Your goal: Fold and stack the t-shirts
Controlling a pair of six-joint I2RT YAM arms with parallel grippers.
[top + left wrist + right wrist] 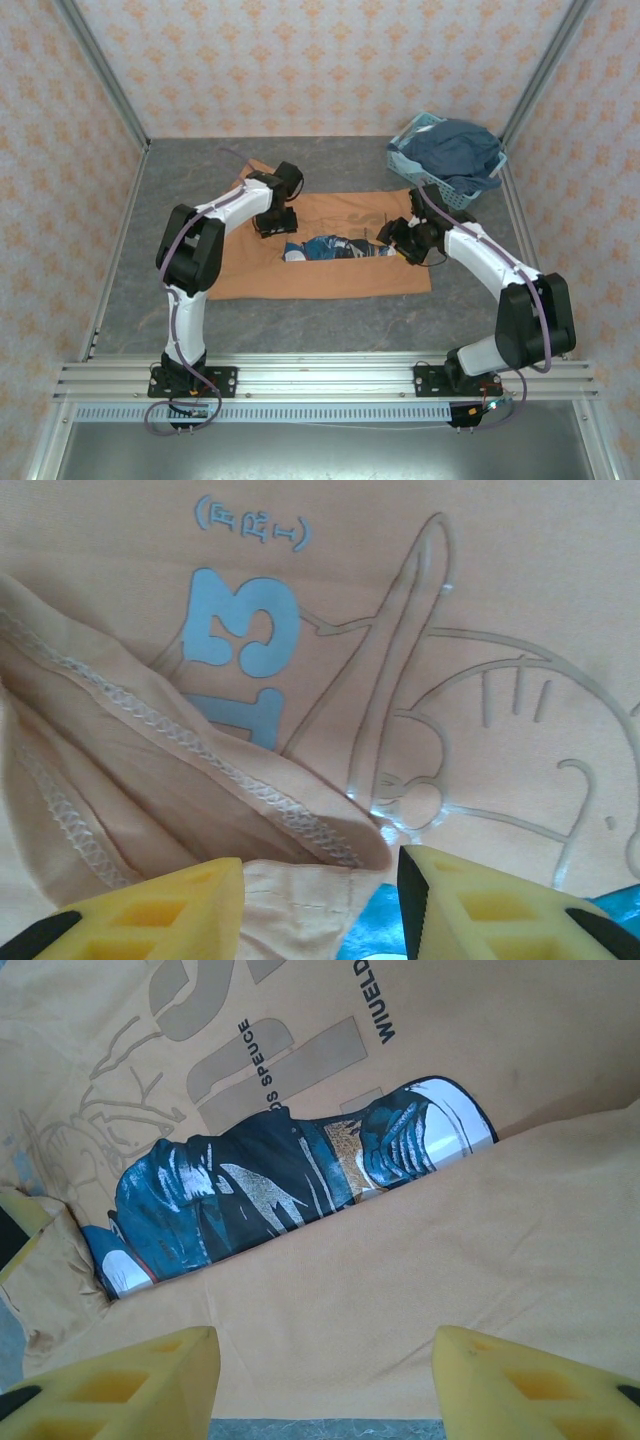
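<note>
On the table (pixel 300 325), centre: tee (pixel 330 280) lies flat, near flap (pixel 400 1260) folded up, covering about a third of it. I have my left gripper at the sleeve hem, my right hovering above the tee. Right gripper (pixel 325 1365) is open over the soft flap. Left gripper (pixel 320 880) straddles the stitched hem (pixel 200 750); can't tell if pinched. Thin matte cotton, glossy print (pixel 325 247). Far right: lattice basket (pixel 403 160).

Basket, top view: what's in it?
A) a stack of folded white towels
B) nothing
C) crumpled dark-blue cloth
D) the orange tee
C: the light-blue basket at the far right corner of the table holds a crumpled dark-blue cloth that spills over its rim.
</note>
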